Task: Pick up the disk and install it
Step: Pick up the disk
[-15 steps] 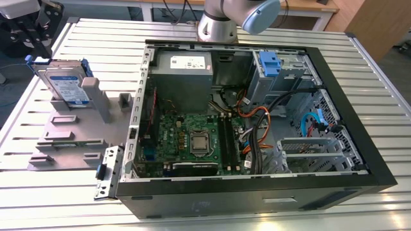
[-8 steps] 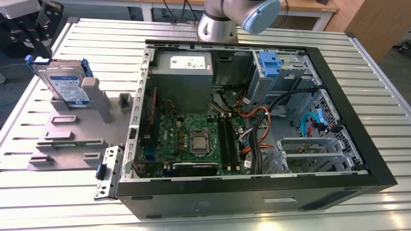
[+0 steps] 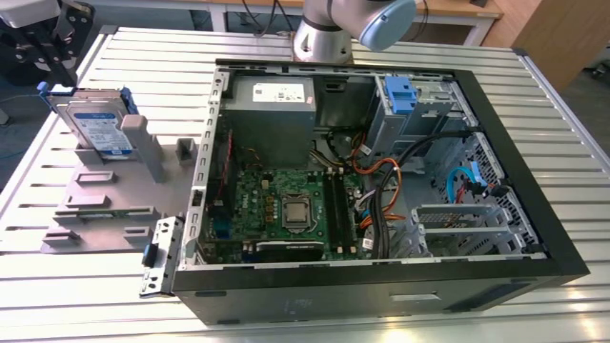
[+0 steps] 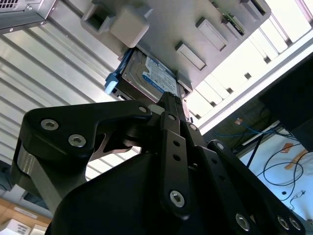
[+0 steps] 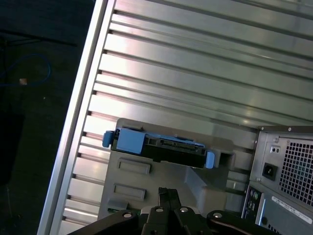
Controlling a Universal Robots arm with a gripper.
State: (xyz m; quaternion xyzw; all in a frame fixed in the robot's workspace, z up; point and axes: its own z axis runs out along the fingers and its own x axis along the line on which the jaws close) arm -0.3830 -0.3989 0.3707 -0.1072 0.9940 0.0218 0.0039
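Over at the exterior view's far-left corner of the slatted aluminium table [image 3: 143, 50], the gripper [image 3: 50, 48] hangs just above and behind the disk [image 3: 98, 127]. In both wrist views its fingers [image 4: 168, 105] are drawn narrow, tips together, holding nothing. The disk stands on edge, tilted back, label facing the exterior camera, blue carrier around it, slotted into the grey fixture [image 3: 105, 207] near the table's left edge. In the first wrist view the gripper [image 5: 164, 192] points at the disk's [image 5: 161, 147] upper edge, with a small gap between them. Moving right, the open computer case [image 3: 381, 275] lies on its side mid-table, with the grey power supply [image 3: 271, 107] at its far wall and a blue bracket [image 3: 401, 96] on the drive bay beside it.
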